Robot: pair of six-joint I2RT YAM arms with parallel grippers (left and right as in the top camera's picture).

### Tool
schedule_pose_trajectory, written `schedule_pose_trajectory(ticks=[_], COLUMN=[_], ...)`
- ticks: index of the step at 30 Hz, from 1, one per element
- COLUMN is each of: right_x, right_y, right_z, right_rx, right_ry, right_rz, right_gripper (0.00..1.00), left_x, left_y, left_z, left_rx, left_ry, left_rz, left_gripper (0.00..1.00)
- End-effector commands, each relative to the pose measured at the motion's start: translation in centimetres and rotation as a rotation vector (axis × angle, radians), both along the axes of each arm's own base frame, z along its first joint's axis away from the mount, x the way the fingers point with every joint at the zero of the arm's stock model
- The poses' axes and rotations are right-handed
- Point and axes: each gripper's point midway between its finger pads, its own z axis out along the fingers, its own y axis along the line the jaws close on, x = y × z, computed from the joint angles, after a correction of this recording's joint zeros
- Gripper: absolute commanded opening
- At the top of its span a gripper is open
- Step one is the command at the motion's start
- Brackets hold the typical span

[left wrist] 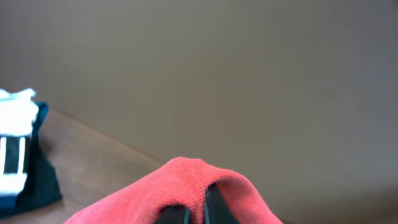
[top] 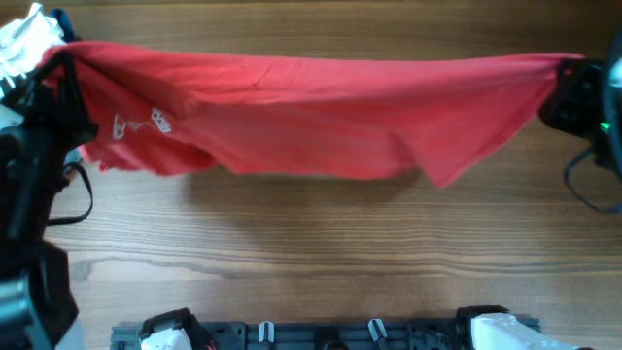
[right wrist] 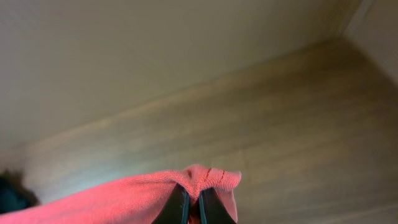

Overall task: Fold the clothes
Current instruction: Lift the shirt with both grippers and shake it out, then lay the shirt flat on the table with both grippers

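A: T-shirt (top: 321, 117): red, white lettering near its left end, stretched wide over the far part of the tabletop (top: 321, 243), lower edge sagging.
B: Held how?
A: Pinched at one end by left end effector (left wrist: 197, 211), at the other by right end effector (right wrist: 193, 208).
B: Room?
A: Bare wood across the near half. At far left corner, white striped garment (top: 21, 44) on navy clothes (left wrist: 37, 180).
B: Count?
A: One T-shirt, two end effectors, one white striped garment.

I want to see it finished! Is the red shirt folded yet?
Not yet. Done: the red shirt is grabbed and lifted. In hand: left jaws and right jaws pinch its ends, stretching it wide over the table. Left: every fold, since none shows yet.
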Motion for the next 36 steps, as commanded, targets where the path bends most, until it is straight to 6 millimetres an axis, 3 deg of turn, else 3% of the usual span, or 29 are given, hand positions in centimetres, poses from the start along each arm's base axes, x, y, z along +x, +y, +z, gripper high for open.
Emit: schedule_pose_trajectory(ticks=[1, 7, 10, 12, 15, 19, 26, 29, 31, 33, 35, 36], right_x=[-3.3, -6.6, -6.4, -5.2, -1.2, 6.4, 19.8, 23.8, 24.9, 25.3, 24.8, 23.6], right_y=[-2.1, -3.5, -3.7, -3.7, -3.5, -3.1, -1.9, -1.7, -1.6, -1.6, -1.7, -2.0], right_z=[4.1, 7.0, 7.2, 6.6, 4.5, -1.1, -11.7, -13.5, -12.7, -9.6, -5.8, -1.2], right_rx=[-0.057, -0.076, -0.083, -0.095, -0.123, -0.148, -0.212, -0.21, -0.197, -0.178, -0.168, -0.156], right_ry=[-0.139, -0.251, -0.255, -0.224, -0.125, 0.066, 0.254, 0.213, 0.153, 0.049, -0.058, -0.173], right_rz=[-0.09, -0.161, -0.17, -0.172, -0.158, -0.144, -0.058, -0.067, -0.075, -0.092, -0.103, -0.116], right_gripper=[0.04, 0.04, 0.04, 0.04, 0.04, 0.04, 0.04, 0.04, 0.04, 0.04, 0.04, 0.04], left_x=[-2.5, -5.8, -6.3, -5.8, -3.3, 2.1, 14.3, 19.0, 20.6, 21.3, 21.2, 20.4], left_y=[-0.8, -1.7, -1.8, -1.7, -1.4, -0.8, -0.2, -1.0, -1.1, -1.2, -0.9, -0.8], left_z=[4.0, 6.9, 7.1, 6.6, 5.0, 1.9, -4.9, -5.7, -5.1, -3.2, -0.4, 2.7], left_rx=[0.053, 0.078, 0.081, 0.074, 0.053, 0.011, -0.032, -0.005, 0.011, 0.03, 0.051, 0.097], left_ry=[-0.107, -0.194, -0.203, -0.181, -0.115, 0.001, 0.122, 0.056, 0.004, -0.057, -0.12, -0.182], left_rz=[-0.008, -0.007, -0.007, -0.007, -0.032, -0.085, -0.177, -0.221, -0.23, -0.232, -0.212, -0.2], left_gripper=[0.04, 0.04, 0.04, 0.04, 0.04, 0.04, 0.04, 0.04, 0.04, 0.04, 0.04, 0.04])
